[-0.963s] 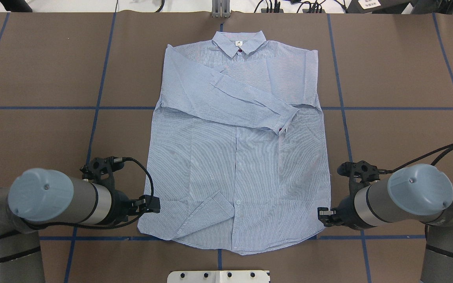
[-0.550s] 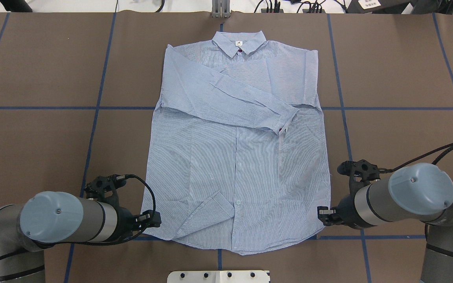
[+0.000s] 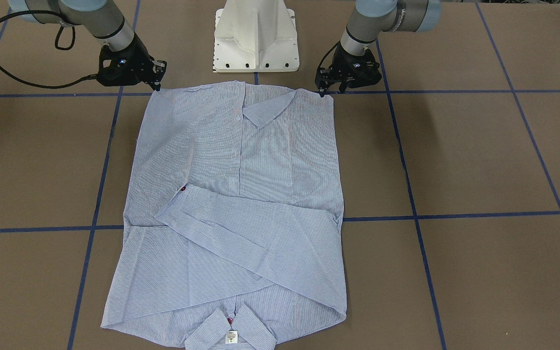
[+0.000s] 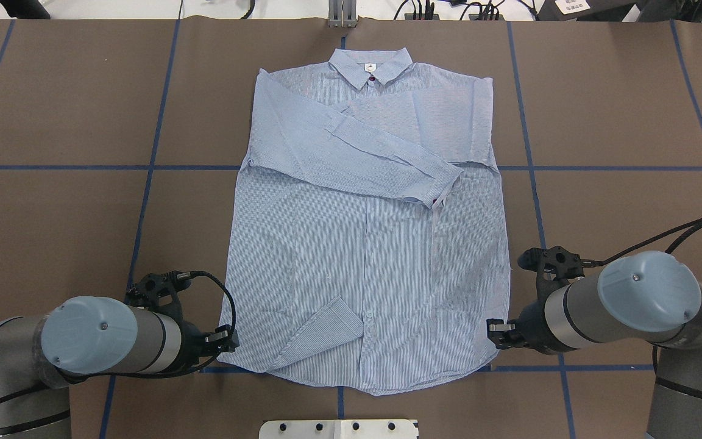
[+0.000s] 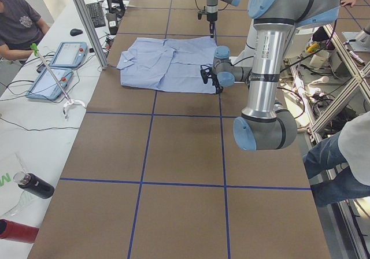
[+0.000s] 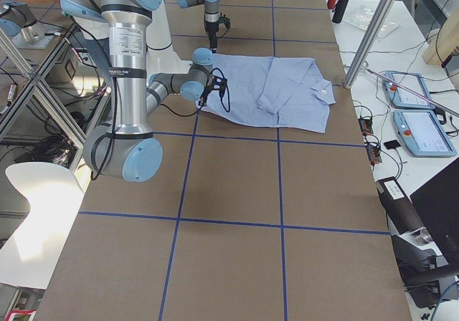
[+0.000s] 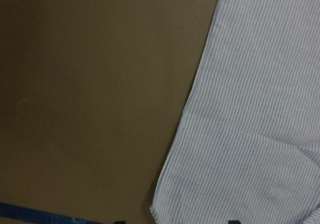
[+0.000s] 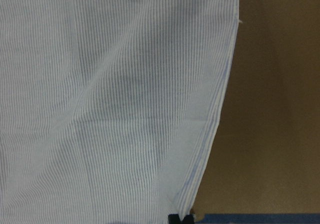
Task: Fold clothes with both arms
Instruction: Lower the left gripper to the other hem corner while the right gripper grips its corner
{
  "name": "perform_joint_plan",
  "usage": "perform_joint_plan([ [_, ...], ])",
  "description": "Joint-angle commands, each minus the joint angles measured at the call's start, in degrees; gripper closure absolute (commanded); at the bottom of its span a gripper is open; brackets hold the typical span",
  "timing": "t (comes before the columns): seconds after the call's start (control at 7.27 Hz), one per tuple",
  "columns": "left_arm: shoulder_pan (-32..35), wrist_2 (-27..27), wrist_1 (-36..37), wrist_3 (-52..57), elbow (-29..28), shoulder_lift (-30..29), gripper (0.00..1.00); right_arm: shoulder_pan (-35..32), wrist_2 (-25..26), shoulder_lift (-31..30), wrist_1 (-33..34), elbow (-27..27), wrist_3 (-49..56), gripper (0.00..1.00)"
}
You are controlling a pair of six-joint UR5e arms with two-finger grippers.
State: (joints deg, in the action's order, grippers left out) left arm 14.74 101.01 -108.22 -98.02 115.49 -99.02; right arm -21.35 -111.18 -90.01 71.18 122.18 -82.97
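Observation:
The light blue striped shirt (image 4: 363, 244) lies flat on the brown table, collar (image 4: 370, 66) at the far side and both sleeves folded across the chest. My left gripper (image 4: 226, 341) is low at the hem's left corner. The left wrist view shows it open, its tips set wide on either side of that corner of the shirt (image 7: 250, 109). At the hem's right corner, my right gripper (image 4: 497, 334) has its tips together on the shirt's edge (image 8: 200, 174). From the front, the left gripper (image 3: 331, 90) and right gripper (image 3: 156, 86) both touch the shirt's near corners.
The white pedestal base (image 3: 255, 36) stands just behind the hem. Blue tape lines (image 4: 144, 201) cross the table. A side table with tablets (image 5: 63, 54) and a seated person (image 5: 17, 22) lies beyond the far edge. Bottles (image 5: 34, 187) stand at the left end.
My left arm has swung back toward the robot, bringing its gripper down to the hem's left corner. The right gripper has shifted slightly inward at the right corner.

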Motion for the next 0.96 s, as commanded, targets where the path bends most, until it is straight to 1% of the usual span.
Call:
perform_joint_plan([
  [0.0, -0.2, -0.5, 1.8, 0.0, -0.8, -0.1, 0.32, -0.1, 0.0, 0.2, 0.0, -0.1, 0.0, 1.00],
  [0.41, -0.1, -0.9, 1.9, -0.1, -3.1, -2.4, 0.37, -0.1, -0.1, 0.2, 0.0, -0.1, 0.0, 1.00],
  [0.69, -0.1, -0.9, 2.0, -0.2, -3.5, -2.8, 0.50, -0.2, -0.1, 0.1, 0.0, -0.2, 0.0, 1.00],
  [0.83, 0.0, -0.9, 2.0, -0.2, -3.4, -2.8, 0.59, -0.2, -0.1, 0.1, 0.0, -0.1, 0.0, 1.00],
])
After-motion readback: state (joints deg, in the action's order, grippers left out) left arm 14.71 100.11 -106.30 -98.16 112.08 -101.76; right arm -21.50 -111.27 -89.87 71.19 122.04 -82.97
